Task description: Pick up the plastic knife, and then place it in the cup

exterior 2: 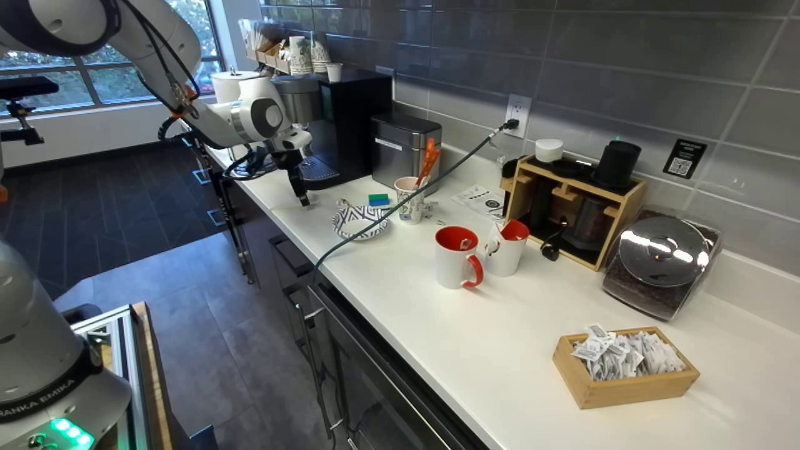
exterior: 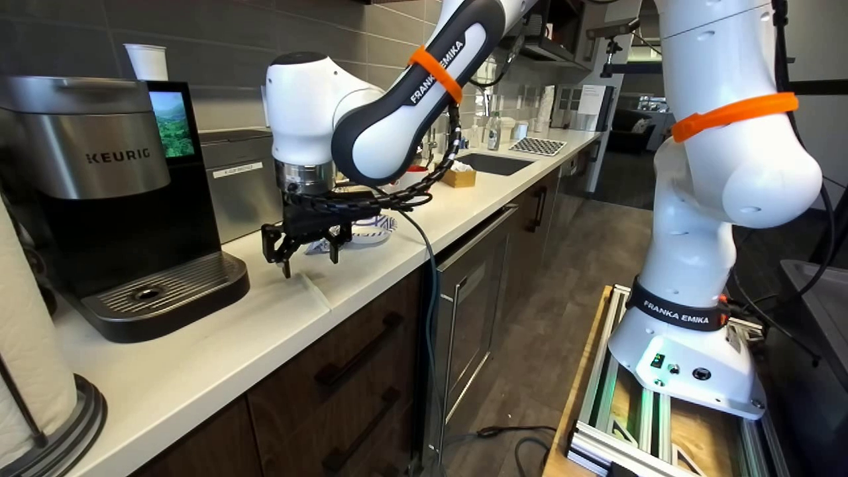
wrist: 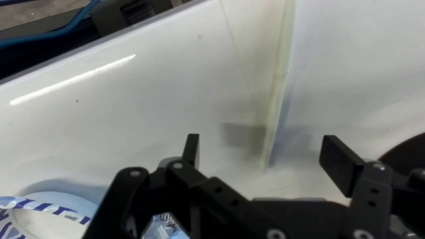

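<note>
Smooth plastic knife (wrist: 279, 86), glossy counter (wrist: 159, 99), matt claw (wrist: 260, 148), metal-topped coffee maker (exterior: 112, 179); wooden box (exterior 2: 619, 392)

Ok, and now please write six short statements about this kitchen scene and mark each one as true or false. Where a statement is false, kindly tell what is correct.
1. The pincer is open. True.
2. The pincer grips the plastic knife. False: the knife lies on the counter, not gripped.
3. An orange item stands in the patterned paper cup. True.
4. The small wooden box holds the plastic knife. False: it holds white packets.
5. A white mug with a red handle stands on the counter. True.
6. The plain white cup stands beside the small wooden box. False: it stands on top of the coffee machine.
</note>
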You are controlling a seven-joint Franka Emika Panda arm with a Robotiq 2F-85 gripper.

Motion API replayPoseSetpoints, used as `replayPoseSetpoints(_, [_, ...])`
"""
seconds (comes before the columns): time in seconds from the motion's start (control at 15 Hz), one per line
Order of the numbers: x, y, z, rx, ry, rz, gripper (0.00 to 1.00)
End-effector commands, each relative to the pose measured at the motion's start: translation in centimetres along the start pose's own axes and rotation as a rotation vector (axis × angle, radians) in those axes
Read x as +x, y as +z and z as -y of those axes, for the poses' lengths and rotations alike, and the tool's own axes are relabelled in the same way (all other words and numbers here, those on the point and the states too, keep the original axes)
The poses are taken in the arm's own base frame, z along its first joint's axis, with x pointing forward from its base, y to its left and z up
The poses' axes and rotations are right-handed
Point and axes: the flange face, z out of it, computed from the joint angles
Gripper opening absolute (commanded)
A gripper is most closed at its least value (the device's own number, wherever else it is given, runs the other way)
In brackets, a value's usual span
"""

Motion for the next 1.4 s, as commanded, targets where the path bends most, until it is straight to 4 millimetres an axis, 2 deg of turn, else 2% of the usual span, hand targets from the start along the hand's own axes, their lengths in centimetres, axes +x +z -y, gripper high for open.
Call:
replayPoseSetpoints(0.0, [-0.6, 1.0, 0.1, 0.046, 0.021, -0.01, 0.89])
replayPoseSetpoints(0.07, [-0.4, 1.2, 0.0, 0.061, 0.029, -0.016, 0.85])
replayPoseSetpoints(0.27, [0.2, 1.7, -0.2, 0.095, 0.047, -0.03, 0.83])
replayPoseSetpoints(0.4, [0.6, 2.1, -0.5, 0.105, 0.059, -0.037, 0.76])
replayPoseSetpoints(0.47, [0.7, 2.2, -0.6, 0.107, 0.063, -0.039, 0.65])
replayPoseSetpoints(0.53, [0.8, 2.2, -0.7, 0.108, 0.067, -0.041, 0.47])
replayPoseSetpoints(0.93, [-0.1, 1.3, 0.0, 0.094, 0.063, -0.036, 0.02])
replayPoseSetpoints(1.13, [-1.1, 0.7, 0.9, 0.103, 0.049, -0.018, 0.0])
replayPoseSetpoints(1.27, [-0.8, -2.2, 1.1, 0.152, 0.036, -0.084, 0.01])
replayPoseSetpoints(1.33, [-0.2, -4.7, 0.7, 0.179, 0.032, -0.177, 0.01])
